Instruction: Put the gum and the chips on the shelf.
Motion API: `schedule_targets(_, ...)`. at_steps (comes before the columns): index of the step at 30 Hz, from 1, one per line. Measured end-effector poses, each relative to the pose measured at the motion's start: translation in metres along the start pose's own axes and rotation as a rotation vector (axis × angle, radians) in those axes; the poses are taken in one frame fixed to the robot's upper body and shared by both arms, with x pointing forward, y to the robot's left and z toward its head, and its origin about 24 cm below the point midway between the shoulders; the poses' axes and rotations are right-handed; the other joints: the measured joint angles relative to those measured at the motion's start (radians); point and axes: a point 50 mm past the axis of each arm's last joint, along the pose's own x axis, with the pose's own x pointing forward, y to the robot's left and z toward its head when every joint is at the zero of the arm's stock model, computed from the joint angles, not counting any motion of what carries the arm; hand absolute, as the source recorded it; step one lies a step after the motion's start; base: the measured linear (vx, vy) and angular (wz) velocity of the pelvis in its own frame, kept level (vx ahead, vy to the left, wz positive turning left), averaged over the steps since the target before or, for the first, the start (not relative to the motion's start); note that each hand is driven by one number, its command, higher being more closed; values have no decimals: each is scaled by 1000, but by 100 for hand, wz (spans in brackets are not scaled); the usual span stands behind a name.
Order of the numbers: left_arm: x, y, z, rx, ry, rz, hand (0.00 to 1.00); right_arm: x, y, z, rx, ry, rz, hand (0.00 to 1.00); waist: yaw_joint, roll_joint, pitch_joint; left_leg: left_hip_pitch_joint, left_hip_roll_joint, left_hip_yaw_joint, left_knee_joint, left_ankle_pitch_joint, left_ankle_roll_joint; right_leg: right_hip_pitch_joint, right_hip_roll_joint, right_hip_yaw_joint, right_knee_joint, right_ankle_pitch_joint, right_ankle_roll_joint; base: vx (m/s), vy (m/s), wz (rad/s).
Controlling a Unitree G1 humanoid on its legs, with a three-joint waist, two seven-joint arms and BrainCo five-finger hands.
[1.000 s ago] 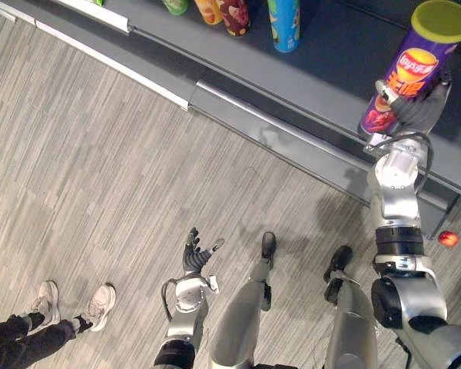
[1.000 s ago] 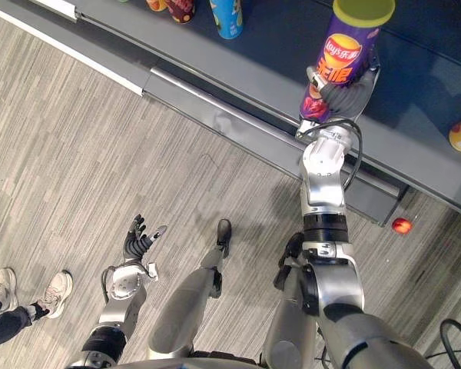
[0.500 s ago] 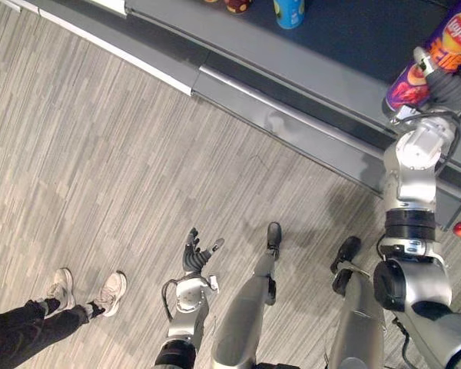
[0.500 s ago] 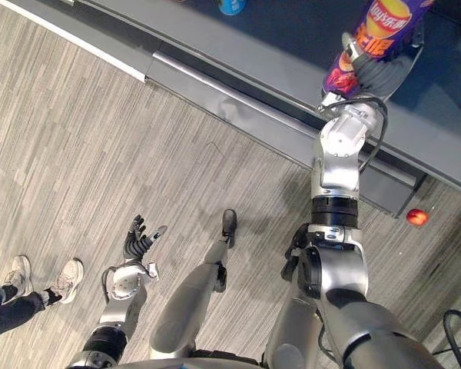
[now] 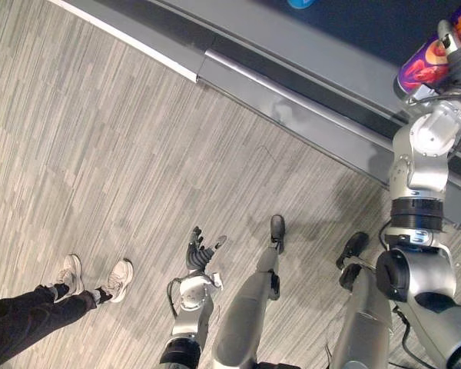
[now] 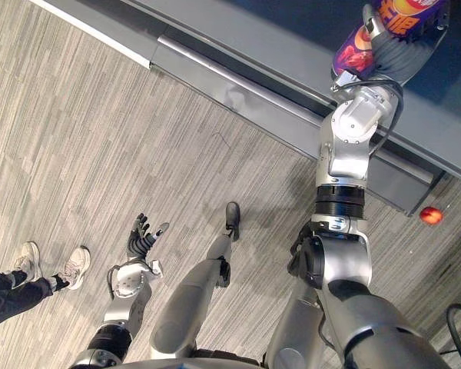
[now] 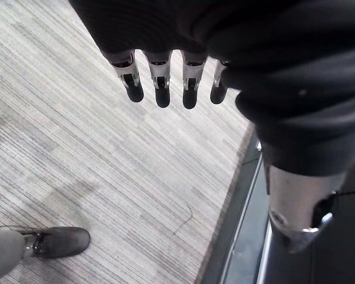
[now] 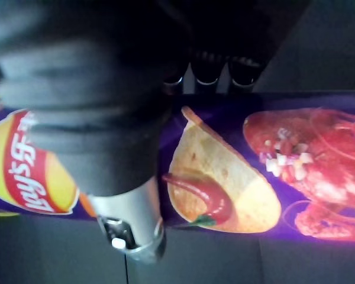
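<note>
Plenty of open floor (image 5: pixel 100 138) here, wood-grain planks running wide across the robot's left and middle. The one hard edge is the grey shelf (image 5: pixel 323 48), cutting diagonally across the far side, with a lower base rail (image 5: pixel 292 100) running along its foot right where it meets the floor.

Over on the robot's left, a person's dark trouser legs (image 5: pixel 23 315) and pale shoes (image 5: pixel 120 277) stand on the planks, well apart from the shelf and near the left hand. On the right, a small red object (image 6: pixel 429 215) lies on the floor just beside the corner of the shelf base.

Now the right hand (image 6: pixel 398 55): it is up at the shelf, arm stretched out over the front edge, fingers and thumb wrapped round the purple chips can (image 6: pixel 357 54). The right wrist view shows the thumb crossing the can's printed side and the fingers (image 8: pixel 207 71) reaching over the far side of it. A firm grasp. The can sits over the shelf's dark surface, tilted away from the robot; whether its base touches the shelf, I cannot tell.

The left hand (image 5: pixel 200 250) hangs well above the floor, fingers (image 7: pixel 161 83) straight and spread, holding nothing, well away from the can.
</note>
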Motion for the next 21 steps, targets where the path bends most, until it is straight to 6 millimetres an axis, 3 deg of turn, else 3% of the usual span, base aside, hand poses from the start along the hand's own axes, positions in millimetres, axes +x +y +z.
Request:
schedule_targets(12, 2, -4, 12, -54, -43, -13, 0, 15, 12, 24, 55, -66, 32, 100, 0, 0, 0, -30, 1, 47, 1, 7, -1, -46, -23, 1, 44, -20, -5, -5, -40, 4)
schedule_targets(21, 2, -7, 17, -70, -66, -26, 0, 19, 10, 23, 35, -63, 35, 100, 1, 0, 0, -40, 0, 57, 0, 11, 1, -69, -27, 10, 64, -25, -9, -2, -46, 0)
